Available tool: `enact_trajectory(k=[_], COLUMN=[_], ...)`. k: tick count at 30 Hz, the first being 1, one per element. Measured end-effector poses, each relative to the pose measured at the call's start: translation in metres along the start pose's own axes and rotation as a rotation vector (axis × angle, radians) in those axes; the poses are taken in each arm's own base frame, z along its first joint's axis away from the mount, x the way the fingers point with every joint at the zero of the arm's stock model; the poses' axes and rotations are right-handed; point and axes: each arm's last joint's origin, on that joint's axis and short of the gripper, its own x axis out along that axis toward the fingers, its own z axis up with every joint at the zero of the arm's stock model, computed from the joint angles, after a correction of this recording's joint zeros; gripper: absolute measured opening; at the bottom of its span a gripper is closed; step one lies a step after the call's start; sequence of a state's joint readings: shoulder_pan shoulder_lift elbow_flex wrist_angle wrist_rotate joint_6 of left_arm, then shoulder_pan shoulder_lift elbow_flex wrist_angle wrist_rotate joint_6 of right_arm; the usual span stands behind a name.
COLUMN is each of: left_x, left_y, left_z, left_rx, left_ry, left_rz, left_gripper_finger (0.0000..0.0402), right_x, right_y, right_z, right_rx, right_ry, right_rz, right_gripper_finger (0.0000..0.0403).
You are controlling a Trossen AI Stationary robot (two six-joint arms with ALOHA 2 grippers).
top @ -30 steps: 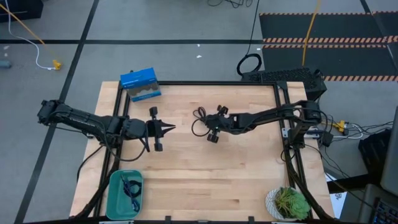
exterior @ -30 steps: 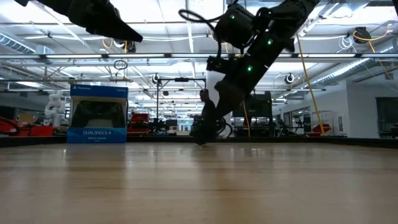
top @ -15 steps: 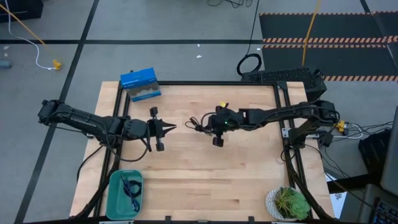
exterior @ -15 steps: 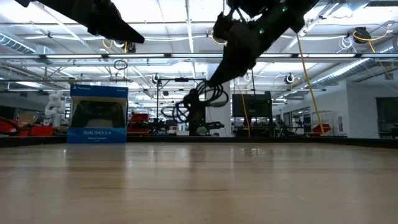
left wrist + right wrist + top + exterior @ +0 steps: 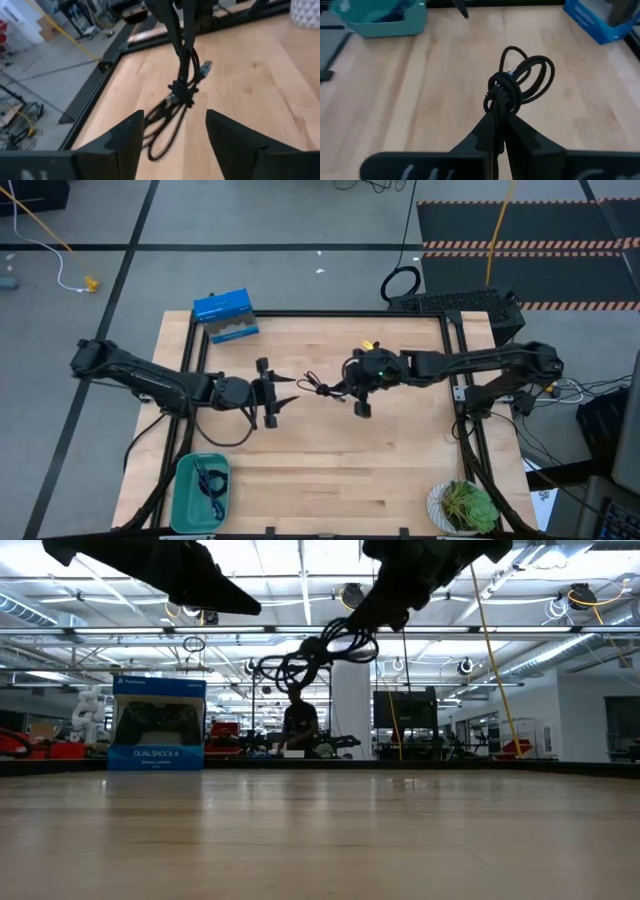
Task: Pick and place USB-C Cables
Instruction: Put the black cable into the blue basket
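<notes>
right end effector (image 5: 496, 116) apparently clamps raised black cable (image 5: 520, 80)

A big open robotics lab: grey floor with hazard-striped black mats (image 5: 520, 225), rows of ceiling lights (image 5: 300, 580), equipment racks behind the wooden table (image 5: 330, 450).

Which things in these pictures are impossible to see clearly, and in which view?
- Teal bin, high view: the cables inside are too small to count.
- Black cable, low view: the right end effector is cut off by the top edge.
- Left end effector, left wrist view: only its fingers are in view.
</notes>
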State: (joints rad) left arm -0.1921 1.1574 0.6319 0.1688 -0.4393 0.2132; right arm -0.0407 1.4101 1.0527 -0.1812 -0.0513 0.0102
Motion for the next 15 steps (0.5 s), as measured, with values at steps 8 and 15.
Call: enact_trajectory(k=[8,15], left_x=[0.014,0.035], left_y=[-0.007,-0.015], left_z=[0.0,0.015], left_rx=[0.019,0.065], left_ry=[-0.03,-0.002], left_rz=[-0.018,-0.047], left_gripper_finger=[0.0258,0.0275], right_x=[-0.02,-0.031], right_y=[0.009,0.009], right_z=[-0.004,-0.012], right_rx=[-0.015,-0.008], right_ry=[-0.027,-0.048], right_rz=[0.029,0.028], right_gripper_finger=[0.0016,0.0016])
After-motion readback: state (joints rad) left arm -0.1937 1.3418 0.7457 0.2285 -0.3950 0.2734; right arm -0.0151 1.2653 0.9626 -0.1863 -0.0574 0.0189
